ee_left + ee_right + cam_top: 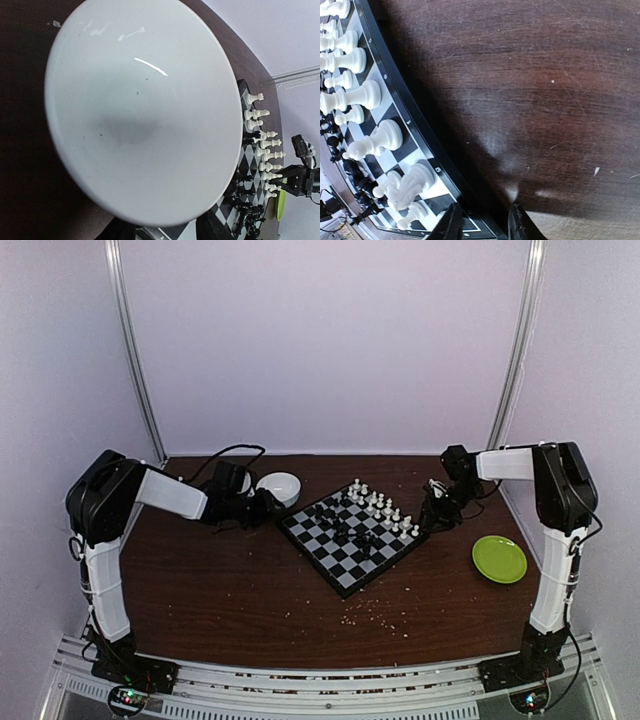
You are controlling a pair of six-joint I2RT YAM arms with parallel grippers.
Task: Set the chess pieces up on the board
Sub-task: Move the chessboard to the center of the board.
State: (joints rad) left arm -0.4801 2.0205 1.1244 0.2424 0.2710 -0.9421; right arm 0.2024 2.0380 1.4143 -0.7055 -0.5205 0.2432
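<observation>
The dark wooden surface (250,600) is carrying everything. The board (345,572) is sitting turned like a diamond, a little toward 3 o'clock from the surface's middle. The left arm is reaching in from 9 o'clock and the right arm from 3 o'clock.

The green plate (499,559) is lying at about 4 o'clock of the board, well apart from it. The white bowl (280,487) is resting at the board's 10 o'clock, near its corner, and it is filling almost all of the left wrist view.

The left pincer (262,505) is hanging right at the bowl's near side; I cannot tell how its jaws are standing or whether it is touching the bowl. The right pincer (437,512) is at the board's 3 o'clock corner, with the board's rim between its jaws.

The white chess pieces (385,508) are standing in rows along the board's 1 o'clock edge. The black chess pieces (345,525) are standing loosely around its middle. Pale crumbs (360,615) are lying scattered at the board's 6 o'clock.
</observation>
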